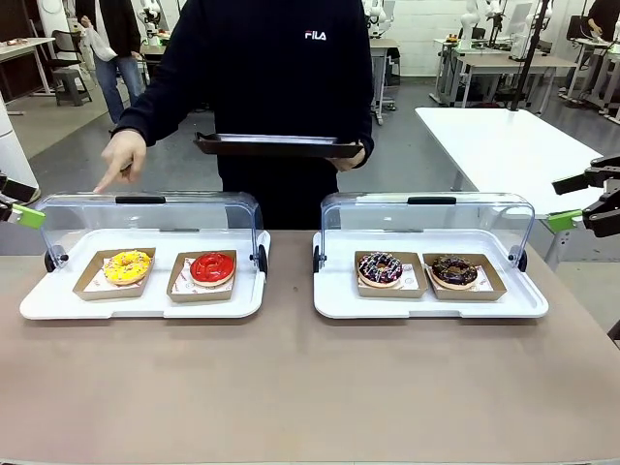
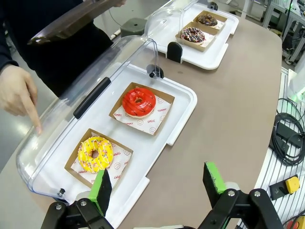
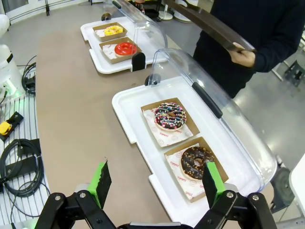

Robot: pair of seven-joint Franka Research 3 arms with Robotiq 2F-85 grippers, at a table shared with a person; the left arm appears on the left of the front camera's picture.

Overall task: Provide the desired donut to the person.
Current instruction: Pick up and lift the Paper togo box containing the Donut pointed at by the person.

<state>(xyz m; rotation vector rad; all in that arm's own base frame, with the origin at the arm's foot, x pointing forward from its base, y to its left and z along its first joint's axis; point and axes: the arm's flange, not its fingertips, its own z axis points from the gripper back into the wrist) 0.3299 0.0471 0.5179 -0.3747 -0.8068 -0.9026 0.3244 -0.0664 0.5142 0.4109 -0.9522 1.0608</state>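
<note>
Evidently nothing is delivered yet: the yellow sprinkled donut (image 2: 95, 153) is pointed at by the person (image 1: 262, 77); left hand (image 2: 157, 183) and right hand (image 3: 156, 179) are released.

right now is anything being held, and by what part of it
The left gripper and right gripper are open and empty; the person's hand holds the dark rectangular tray by one end.

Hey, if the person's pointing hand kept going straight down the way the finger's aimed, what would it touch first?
Probably the clear lid folded back behind the yellow donut; the person's hand hangs close above it, though the gap is hard to judge.
</note>
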